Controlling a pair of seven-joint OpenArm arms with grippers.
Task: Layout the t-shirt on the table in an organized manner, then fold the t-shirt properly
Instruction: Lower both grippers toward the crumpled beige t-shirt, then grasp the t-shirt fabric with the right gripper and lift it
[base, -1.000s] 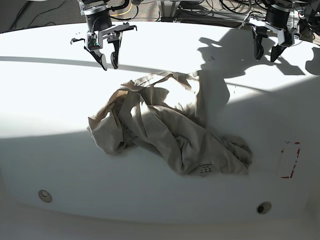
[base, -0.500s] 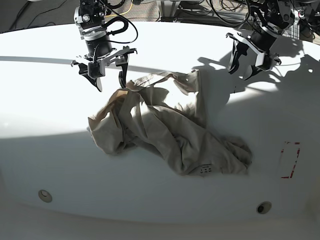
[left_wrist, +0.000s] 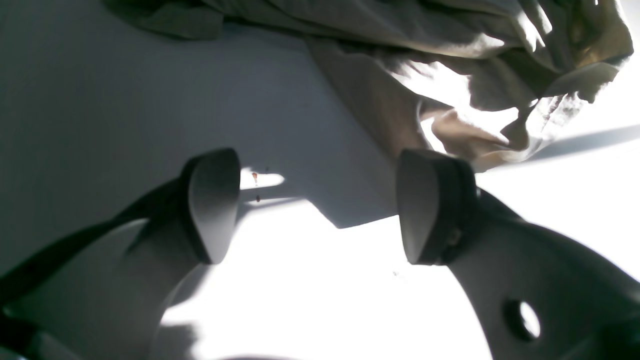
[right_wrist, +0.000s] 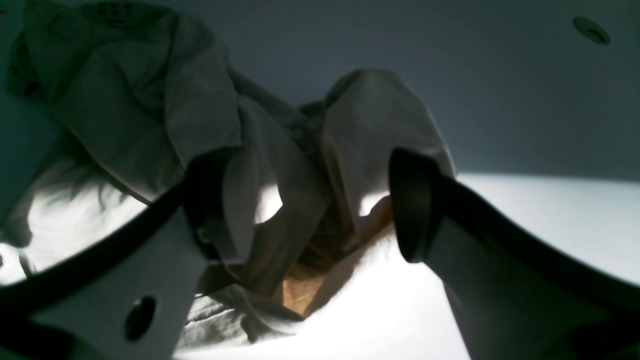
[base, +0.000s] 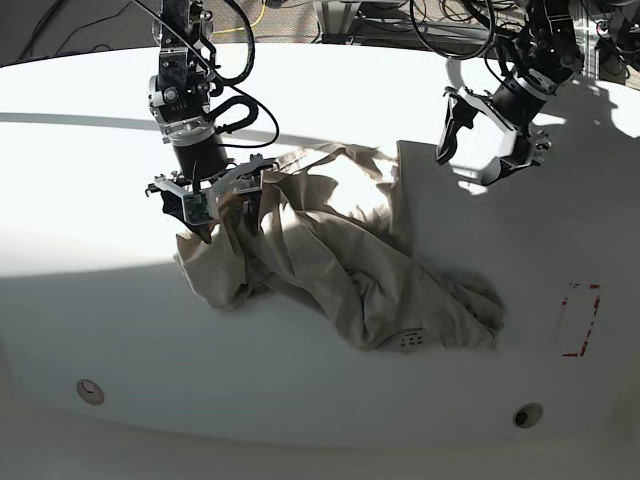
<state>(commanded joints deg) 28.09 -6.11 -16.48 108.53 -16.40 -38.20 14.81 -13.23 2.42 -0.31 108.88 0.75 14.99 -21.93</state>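
A tan T-shirt (base: 350, 260) is seen lying crumpled in the middle of a table (base: 220, 380), spread diagonally in base view from the upper left toward the lower right. At its lower edge a small dark label (base: 411, 341) is shown, printed in rows of tiny marks that are too small to be read. The cloth looks soft, matt and thin, and is gathered into long ridges and deep creases; some folds are brightly lit, others shaded to brown. The tabletop is white and smooth, crossed by a broad band of shadow, with two round holes (base: 90, 392) near its lower edge. On the right of base view a rectangle (base: 581, 320) is marked in broken red dashes, with no lettering made out.

The right gripper (base: 228, 235) is held over the upper-left part of the shirt, its dark fingers spread wide, with nothing gripped; whether the cloth is touched cannot be told. The left gripper (base: 462, 172) is held above the table beyond the shirt's upper-right side, also spread wide and with nothing gripped. Smooth, rounded pads (left_wrist: 215, 205) are seen close up in its wrist view. Behind the table, dark cables (base: 450, 25) are looped.
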